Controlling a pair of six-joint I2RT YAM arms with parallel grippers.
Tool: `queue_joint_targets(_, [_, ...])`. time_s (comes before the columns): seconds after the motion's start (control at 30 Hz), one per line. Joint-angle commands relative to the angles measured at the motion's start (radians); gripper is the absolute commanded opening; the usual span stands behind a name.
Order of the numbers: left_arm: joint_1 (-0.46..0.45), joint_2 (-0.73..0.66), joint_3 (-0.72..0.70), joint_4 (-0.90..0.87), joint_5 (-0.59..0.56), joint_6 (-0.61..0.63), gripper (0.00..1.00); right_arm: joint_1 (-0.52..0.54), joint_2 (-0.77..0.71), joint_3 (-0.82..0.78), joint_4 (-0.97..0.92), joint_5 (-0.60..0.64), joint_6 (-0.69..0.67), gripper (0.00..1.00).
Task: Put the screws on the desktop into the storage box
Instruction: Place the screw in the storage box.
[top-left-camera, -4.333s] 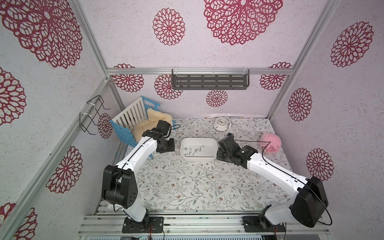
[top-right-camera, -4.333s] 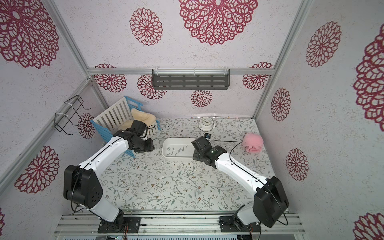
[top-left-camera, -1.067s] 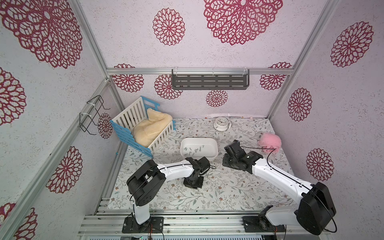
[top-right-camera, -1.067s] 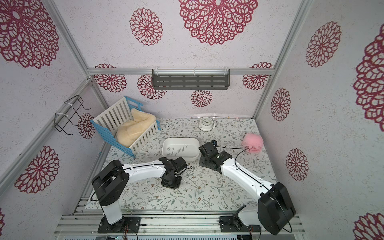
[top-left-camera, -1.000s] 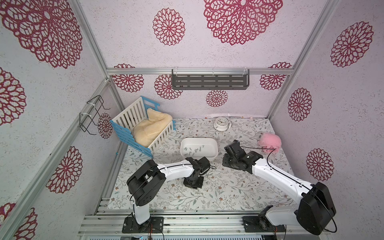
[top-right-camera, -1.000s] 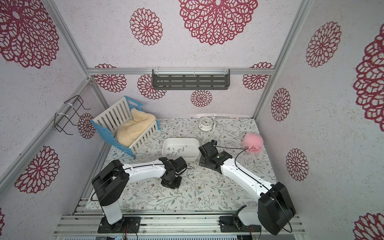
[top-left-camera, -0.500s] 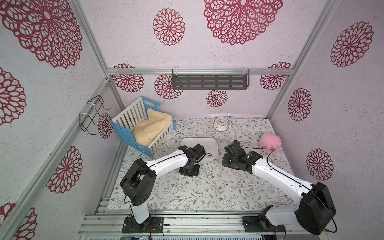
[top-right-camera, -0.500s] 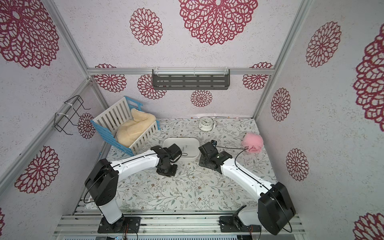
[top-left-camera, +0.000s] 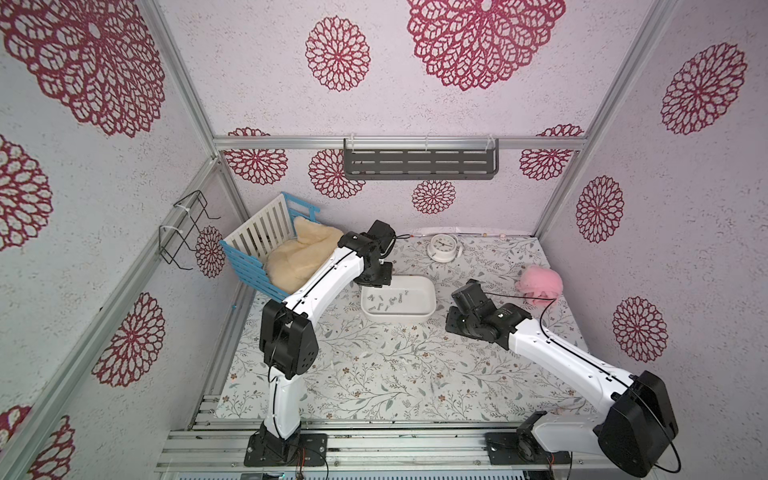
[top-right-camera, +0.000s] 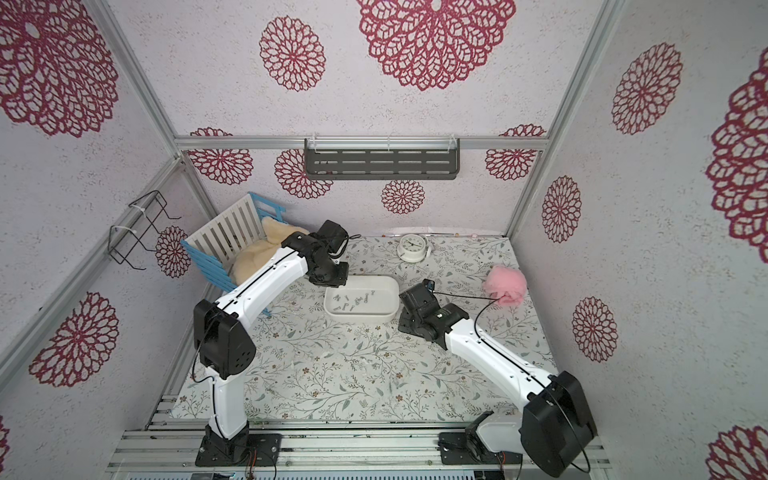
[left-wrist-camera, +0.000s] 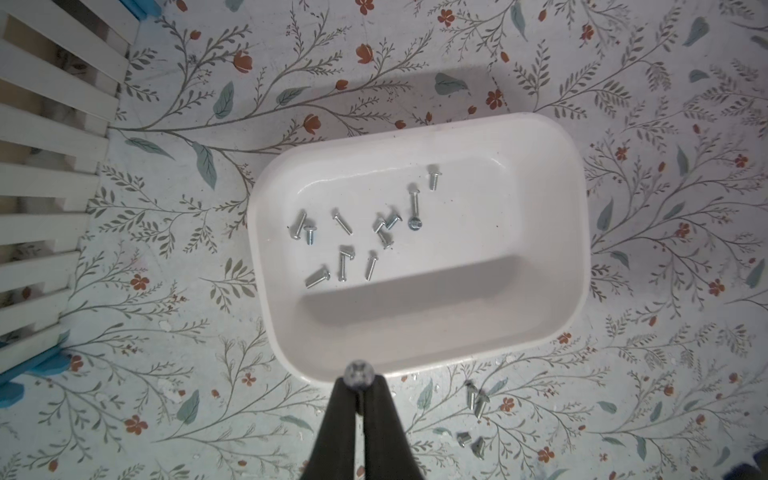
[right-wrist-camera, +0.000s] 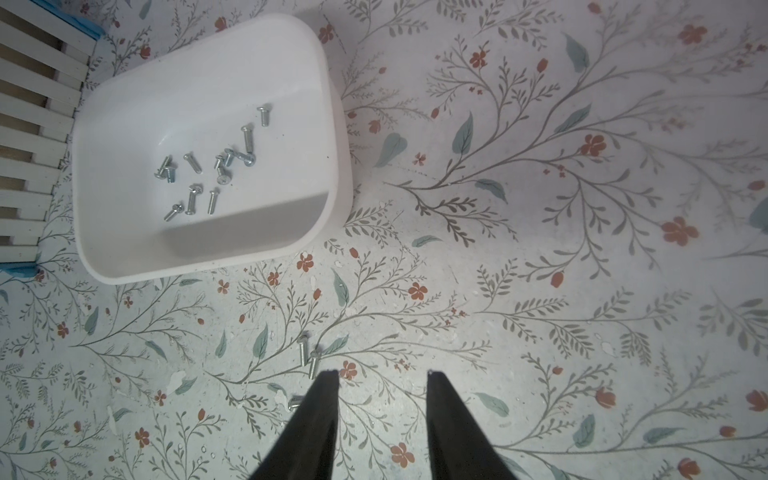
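The white storage box (top-left-camera: 430, 291) (top-right-camera: 392, 291) sits mid-desktop and holds several screws (left-wrist-camera: 343, 253) (right-wrist-camera: 192, 195). My left gripper (left-wrist-camera: 360, 384) is shut on a screw (left-wrist-camera: 360, 372), whose round head shows at the fingertips. It hangs over the box's rim (left-wrist-camera: 291, 365); in a top view the left gripper (top-left-camera: 376, 276) is at the box's far left corner. A few more screws (left-wrist-camera: 474, 400) (right-wrist-camera: 306, 353) lie on the desktop (top-left-camera: 374, 365) beside the box. My right gripper (right-wrist-camera: 380, 374) is open well above the desktop, those screws beside one finger (right-wrist-camera: 320, 399).
A blue-and-white crate (top-left-camera: 253, 249) with cream fleece stands at the back left. A white clock (top-left-camera: 442, 248) sits at the back. A pink plush (top-left-camera: 540, 284) lies at the right. A grey shelf (top-left-camera: 419, 164) hangs on the back wall and a wire rack (top-left-camera: 187, 232) on the left wall.
My left arm has swung from the middle of the desktop back to the box's far left corner, its gripper having closed. The right arm has not moved.
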Motion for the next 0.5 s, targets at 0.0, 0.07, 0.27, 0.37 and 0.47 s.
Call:
queue_joint_targets(0.0, [0.013,0.077,0.055,-0.059,0.028,0.024,0.08,-0.003,-0.027,0.009,0.01,0.002,-0.012,0.38])
queue_joint_targets(0.07, [0.015,0.114,0.078,-0.059,0.035,0.02,0.08,-0.003,-0.025,0.008,0.016,-0.001,-0.012,0.38])
queue_joint_targets(0.27, [0.03,0.215,0.128,-0.06,0.047,0.016,0.1,-0.001,-0.012,-0.002,0.035,-0.012,-0.009,0.38])
queue_joint_targets(0.37, [0.039,0.258,0.142,-0.059,0.056,0.015,0.11,0.003,-0.001,-0.005,0.043,-0.018,-0.009,0.38])
queue_joint_targets(0.47, [0.042,0.292,0.141,-0.06,0.057,0.018,0.12,0.007,0.006,-0.007,0.047,-0.018,-0.007,0.38])
